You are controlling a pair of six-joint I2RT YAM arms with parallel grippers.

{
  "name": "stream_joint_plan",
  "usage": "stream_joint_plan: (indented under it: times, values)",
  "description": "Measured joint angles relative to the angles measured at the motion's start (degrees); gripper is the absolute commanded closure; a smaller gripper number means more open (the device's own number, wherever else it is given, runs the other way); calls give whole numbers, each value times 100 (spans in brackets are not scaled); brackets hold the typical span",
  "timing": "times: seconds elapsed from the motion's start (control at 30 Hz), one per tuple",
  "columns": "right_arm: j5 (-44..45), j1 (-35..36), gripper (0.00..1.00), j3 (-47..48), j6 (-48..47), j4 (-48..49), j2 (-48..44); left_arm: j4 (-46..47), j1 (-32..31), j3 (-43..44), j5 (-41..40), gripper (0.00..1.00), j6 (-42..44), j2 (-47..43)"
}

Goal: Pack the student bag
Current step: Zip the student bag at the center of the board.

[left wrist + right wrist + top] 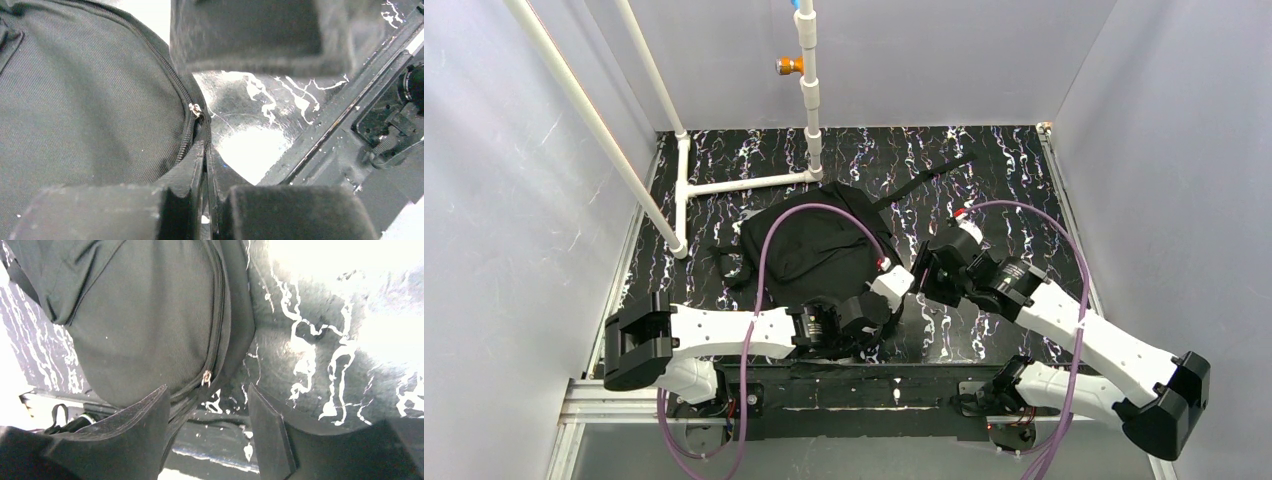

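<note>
On the black white-veined tabletop (994, 170), the large black soft fabric backpack (809, 245) lies centred. Left gripper (205, 152) is clamped on its zippered edge (186, 137); right gripper (207, 397) is spread apart at the metal zipper pull (206, 378).

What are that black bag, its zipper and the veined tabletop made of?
The student bag looks like matte woven synthetic fabric: fine ribbed weave, soft folds. Its zipper slider glints silver, so probably metal. The tabletop is black with white marble-like veins and glossy glare; perhaps a printed laminate or film, not settled by the look.
</note>
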Motion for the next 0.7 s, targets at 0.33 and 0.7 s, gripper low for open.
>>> stream_joint_plan:
  times: [0.33, 0.7]
  values:
    - [-1012, -1283, 32, -837, -695, 1453, 131, -503, 9, 13, 365, 100, -638, -319]
    - [-2839, -1488, 65, -1690, -979, 3141, 1023, -1368, 140, 243, 570, 100, -1438, -337]
